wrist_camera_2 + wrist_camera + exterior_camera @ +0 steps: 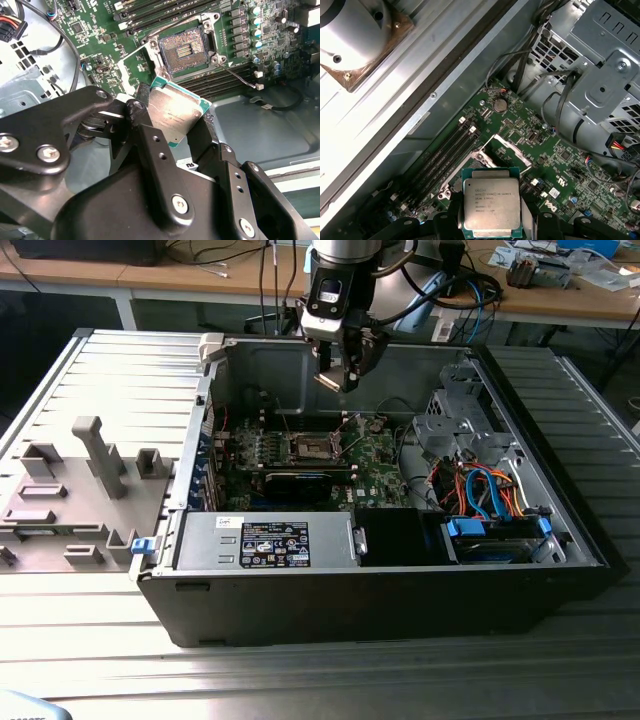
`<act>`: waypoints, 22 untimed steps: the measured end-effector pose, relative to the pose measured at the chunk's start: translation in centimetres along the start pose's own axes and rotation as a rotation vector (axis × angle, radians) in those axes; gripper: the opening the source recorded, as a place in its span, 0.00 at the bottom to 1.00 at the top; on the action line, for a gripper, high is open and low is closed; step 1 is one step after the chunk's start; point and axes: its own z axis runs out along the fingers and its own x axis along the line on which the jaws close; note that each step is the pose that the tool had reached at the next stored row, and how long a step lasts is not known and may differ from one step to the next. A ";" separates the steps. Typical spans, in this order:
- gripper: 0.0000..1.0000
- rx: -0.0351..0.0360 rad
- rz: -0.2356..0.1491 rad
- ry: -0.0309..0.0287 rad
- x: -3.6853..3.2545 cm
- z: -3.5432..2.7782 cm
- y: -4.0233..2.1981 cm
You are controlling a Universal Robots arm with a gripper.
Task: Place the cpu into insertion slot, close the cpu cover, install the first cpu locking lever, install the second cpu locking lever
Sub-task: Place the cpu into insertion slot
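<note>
in the exterior view you get the open black metal computer case (400, 610), its green motherboard (378, 465) and the black two-fingered gripper (340, 378) hanging above, while both wrist views show it clenched on the flat square silvery-tan cpu (491, 210), clear of the uncovered dark square insertion slot (184, 47).

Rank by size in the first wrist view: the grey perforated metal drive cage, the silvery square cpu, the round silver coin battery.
1. grey perforated metal drive cage
2. silvery square cpu, nearest the camera
3. round silver coin battery
</note>
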 end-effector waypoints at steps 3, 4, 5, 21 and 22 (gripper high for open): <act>0.55 0.0000 0.002 -0.0002 0.00 0.01 0.00; 0.55 0.0000 0.003 -0.0003 0.00 0.01 0.00; 0.55 0.0000 0.004 -0.0003 0.00 0.01 0.00; 0.55 -0.0003 0.015 -0.0013 0.00 0.03 0.00; 0.55 -0.0002 0.016 -0.0014 0.00 0.03 0.00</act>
